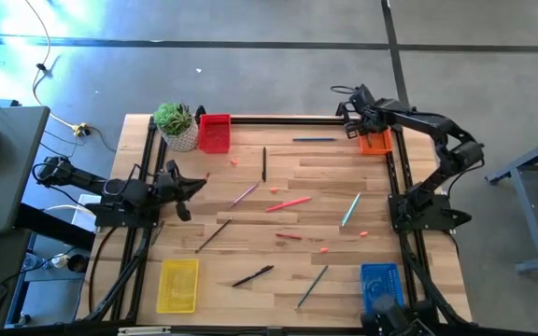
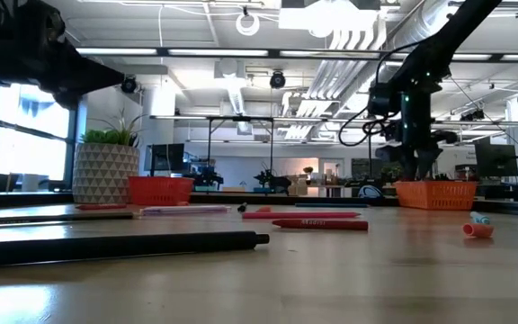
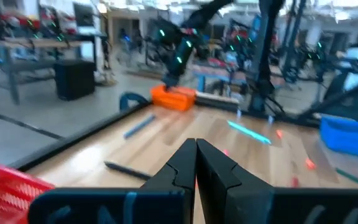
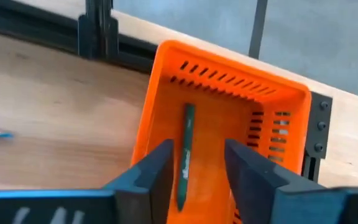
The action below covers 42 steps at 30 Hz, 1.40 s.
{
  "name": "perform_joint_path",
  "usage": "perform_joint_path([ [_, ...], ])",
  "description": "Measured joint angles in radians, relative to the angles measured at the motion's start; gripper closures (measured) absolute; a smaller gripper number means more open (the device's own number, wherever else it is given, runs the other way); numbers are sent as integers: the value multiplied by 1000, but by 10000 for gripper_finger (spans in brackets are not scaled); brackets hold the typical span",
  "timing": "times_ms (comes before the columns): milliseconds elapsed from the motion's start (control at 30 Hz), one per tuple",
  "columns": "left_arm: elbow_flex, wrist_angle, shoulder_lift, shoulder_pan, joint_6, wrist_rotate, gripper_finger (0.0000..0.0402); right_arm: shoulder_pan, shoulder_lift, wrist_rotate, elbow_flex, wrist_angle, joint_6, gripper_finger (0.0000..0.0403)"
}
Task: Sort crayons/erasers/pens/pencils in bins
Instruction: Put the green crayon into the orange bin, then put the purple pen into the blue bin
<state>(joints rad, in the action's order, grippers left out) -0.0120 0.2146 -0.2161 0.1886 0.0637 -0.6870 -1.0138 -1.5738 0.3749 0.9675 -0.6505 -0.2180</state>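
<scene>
Two arms apart, right end effector [image 4: 194, 163] parted over orange bin [image 4: 160, 87] (green stick [image 4: 186, 146] inside), left end effector [image 3: 196, 163] closed.

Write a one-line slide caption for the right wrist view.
Open right gripper above an orange bin holding a green pen.

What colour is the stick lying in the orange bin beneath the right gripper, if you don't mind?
Dark green; the stick in the orange bin shows best in the right wrist view.
</scene>
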Motion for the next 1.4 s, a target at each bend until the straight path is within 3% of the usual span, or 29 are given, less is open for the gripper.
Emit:
perform_joint_path([
  [200, 0, 70, 0, 0, -153, -1, 401, 19, 61, -33, 0, -66, 22, 277],
  [533, 0, 115, 0, -15, -307, 2, 401, 97, 255, -29, 0, -31, 59, 397],
  [833, 0, 154, 7, -118, -270, 144, 402, 253, 369, -79, 0, 88, 88, 400],
  [1067, -1, 274, 17, -119, -413, 188, 402, 396, 372, -79, 0, 185, 106, 402],
  [1400, -1, 266, 17, -129, -389, 273, 401, 478, 372, -42, 0, 194, 105, 403],
])
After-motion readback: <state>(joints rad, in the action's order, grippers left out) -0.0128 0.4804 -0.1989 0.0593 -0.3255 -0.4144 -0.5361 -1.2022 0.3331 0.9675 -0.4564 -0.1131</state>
